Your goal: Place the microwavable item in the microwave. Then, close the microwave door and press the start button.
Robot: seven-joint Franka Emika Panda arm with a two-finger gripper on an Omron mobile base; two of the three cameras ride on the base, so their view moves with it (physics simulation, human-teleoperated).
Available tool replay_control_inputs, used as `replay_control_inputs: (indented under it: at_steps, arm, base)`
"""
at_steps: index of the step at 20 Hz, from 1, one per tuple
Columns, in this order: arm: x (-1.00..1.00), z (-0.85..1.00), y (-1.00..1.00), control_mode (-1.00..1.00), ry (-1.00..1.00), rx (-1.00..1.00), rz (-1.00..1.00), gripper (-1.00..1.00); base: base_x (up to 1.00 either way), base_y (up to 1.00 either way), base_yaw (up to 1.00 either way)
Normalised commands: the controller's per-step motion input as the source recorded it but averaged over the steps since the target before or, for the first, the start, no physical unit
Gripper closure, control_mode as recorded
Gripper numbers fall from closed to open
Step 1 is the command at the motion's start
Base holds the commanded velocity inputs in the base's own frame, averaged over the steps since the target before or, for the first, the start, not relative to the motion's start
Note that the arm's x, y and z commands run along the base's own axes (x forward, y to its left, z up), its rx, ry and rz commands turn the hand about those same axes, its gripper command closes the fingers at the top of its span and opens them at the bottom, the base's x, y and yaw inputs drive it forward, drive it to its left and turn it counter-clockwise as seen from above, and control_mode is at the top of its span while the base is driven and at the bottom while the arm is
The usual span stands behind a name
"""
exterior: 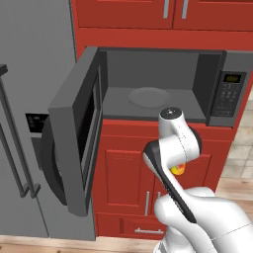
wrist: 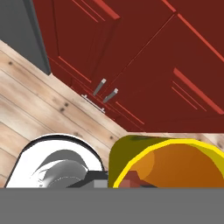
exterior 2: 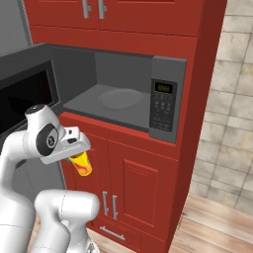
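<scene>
The gripper point(exterior 2: 79, 154) is clenched on the yellow cup point(exterior 2: 82, 163), and the cup hangs below the hand, in front of the red lower cabinet doors point(exterior 2: 129, 185). In the hand view the cup's open rim point(wrist: 175, 164) faces the camera, so its long axis runs along the gripper, which points steeply down toward the wooden floor point(wrist: 39, 109). In the left base view only a small yellow and red part of the cup point(exterior: 178, 169) shows behind the arm.

The microwave point(exterior 2: 165, 101) stands open, and its cavity with the round turntable point(exterior: 148, 96) lies above and ahead of the cup. The microwave door point(exterior: 79, 128) is swung out wide to the robot's left, so the opening is free. The keypad panel point(exterior: 229, 94) sits on the right side of the front.

The arm is folded close to its base, with the wrist bent downward. Most likely the hand must rise above the lower edge of the cavity and then reach forward, turning so that the cup comes upright before it is set on the turntable.
</scene>
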Motion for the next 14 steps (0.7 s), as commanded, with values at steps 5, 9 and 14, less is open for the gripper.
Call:
replay_control_inputs:
  at_steps: [5, 9, 14]
  arm:
    - [0.00, 0.00, 0.00, 1.00, 0.00, 0.00, 0.00, 1.00]
    - [0.00, 0.00, 0.00, 1.00, 0.00, 0.00, 0.00, 1.00]
    - [0.00, 0.00, 0.00, 1.00, 0.00, 0.00, 0.00, 1.00]
  base:
    - [0.00, 0.00, 0.01]
    - [0.00, -0.04, 0.00]
    - [0.00, -0.02, 0.00]
